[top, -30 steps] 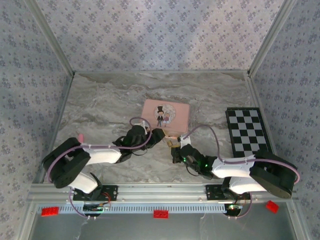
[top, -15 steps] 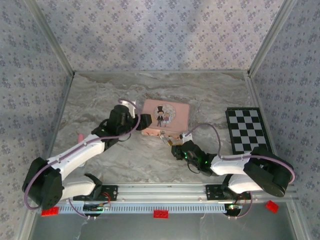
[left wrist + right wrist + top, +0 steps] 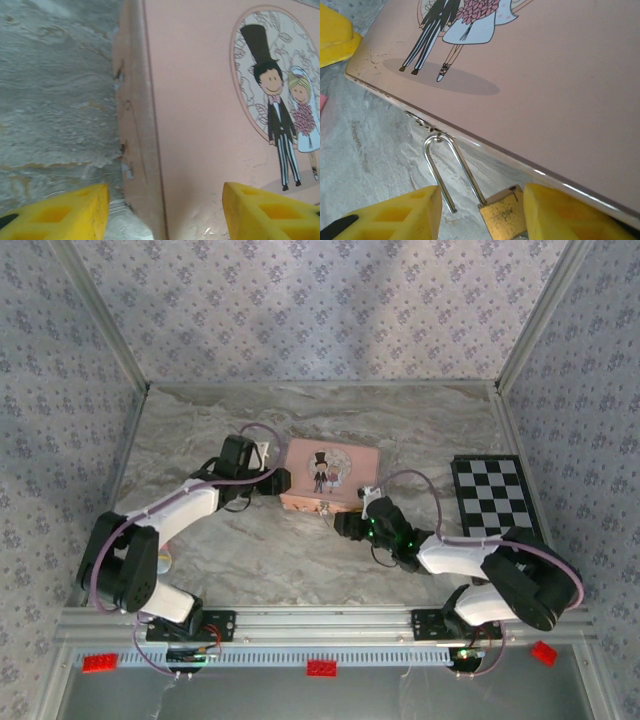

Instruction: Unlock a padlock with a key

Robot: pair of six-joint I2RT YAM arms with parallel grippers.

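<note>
The left arm (image 3: 170,515) was folded sharply at the elbow close to its base, and its forearm stretched forward and to the right. The wrist was turned so that the left gripper (image 3: 283,480) pointed to the right, with its yellow fingers (image 3: 65,210) standing wide apart. The right arm (image 3: 460,555) lay low, with the forearm running to the left from the elbow. The right gripper (image 3: 347,526) pointed left and a little forward, and its yellow fingers (image 3: 395,217) were parted too, with a clear gap between them.

A: Entry one, padlock (image 3: 502,214): how is the body recorded?
B: Cut off by the lower edge, keyhole hidden. Entry two, pink tin (image 3: 545,75): cropped in both wrist views.
</note>
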